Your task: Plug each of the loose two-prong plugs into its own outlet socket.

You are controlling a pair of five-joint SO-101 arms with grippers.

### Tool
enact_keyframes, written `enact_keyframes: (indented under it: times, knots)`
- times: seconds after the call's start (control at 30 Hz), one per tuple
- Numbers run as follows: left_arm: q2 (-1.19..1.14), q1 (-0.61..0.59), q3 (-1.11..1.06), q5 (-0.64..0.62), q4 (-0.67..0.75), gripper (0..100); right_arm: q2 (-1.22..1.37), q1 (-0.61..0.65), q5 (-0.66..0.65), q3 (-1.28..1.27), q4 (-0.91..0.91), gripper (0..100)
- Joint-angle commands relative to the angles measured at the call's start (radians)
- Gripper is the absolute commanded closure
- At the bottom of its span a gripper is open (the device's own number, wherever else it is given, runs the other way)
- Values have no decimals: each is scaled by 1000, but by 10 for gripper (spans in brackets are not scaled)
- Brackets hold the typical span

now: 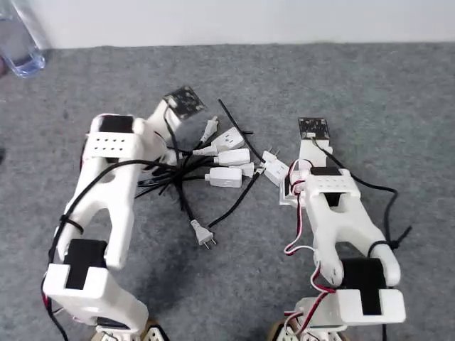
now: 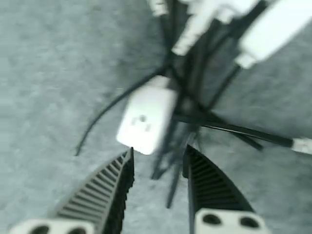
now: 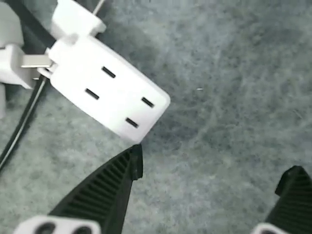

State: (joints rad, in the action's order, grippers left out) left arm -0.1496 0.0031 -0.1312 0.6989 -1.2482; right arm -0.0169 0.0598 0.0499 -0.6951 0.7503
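Lying nearest the bench's front edge, between the two arms, a loose two-prong plug (image 1: 206, 240) trails a black cord toward the middle. Beyond it, mid-bench, white outlet sockets (image 1: 229, 162) sit jumbled in a tangle of black cords (image 1: 170, 177). The left gripper (image 2: 158, 158) hangs over that tangle with its jaws spread, and a white socket block (image 2: 146, 122) lies just past its tips. The right gripper (image 3: 214, 168), jaws wide apart, hovers beside a white adapter (image 3: 107, 87) showing four slots. A clear bottle (image 1: 18, 42) stands at the far left corner.

Bottle (image 1: 19, 48) cut off — cables (image 2: 187, 105) blurred
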Motion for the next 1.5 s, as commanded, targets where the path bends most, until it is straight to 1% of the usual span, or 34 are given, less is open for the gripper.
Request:
enact_keyframes:
  times: [0.0,0.07,0.17,0.33,0.63,1.13,1.2,1.3,1.47]
  knots:
    - [97,12,30,-6,-48,837,-2,-10,-12,51,-15,574]
    - [157,8,30,-37,-57,837,-2,-8,-12,46,-13,574]
    - [221,8,27,-38,-92,837,-5,-8,-11,46,13,574]
    - [242,11,-21,-34,-98,837,-8,-7,-9,46,27,574]
    - [239,11,-125,-34,44,837,-2,-7,-12,51,18,574]
    - [242,11,-153,-34,40,836,-4,-5,-12,52,18,574]
    - [239,6,-177,-9,48,836,-4,-5,-12,52,18,574]
    - [239,-9,-200,86,49,836,-4,-5,-12,52,18,574]
    - [238,-20,-205,144,57,836,-4,-5,-12,52,18,574]
